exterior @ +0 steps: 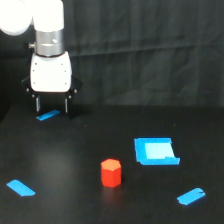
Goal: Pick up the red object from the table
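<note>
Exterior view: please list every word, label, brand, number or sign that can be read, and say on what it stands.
None: no text can be read anywhere.
The red object, the blue pieces, the white arm with its claw and the black table all show plain surfaces, without any marking.

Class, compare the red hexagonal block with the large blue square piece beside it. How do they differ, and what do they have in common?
The red hexagonal block stands upright as a solid prism; the blue square piece lies low and flat. The block is red-orange with six sides; the piece is bright blue with four. The piece covers more surface than the block. Both rest on the black table, apart from each other and from the end effector.
</note>
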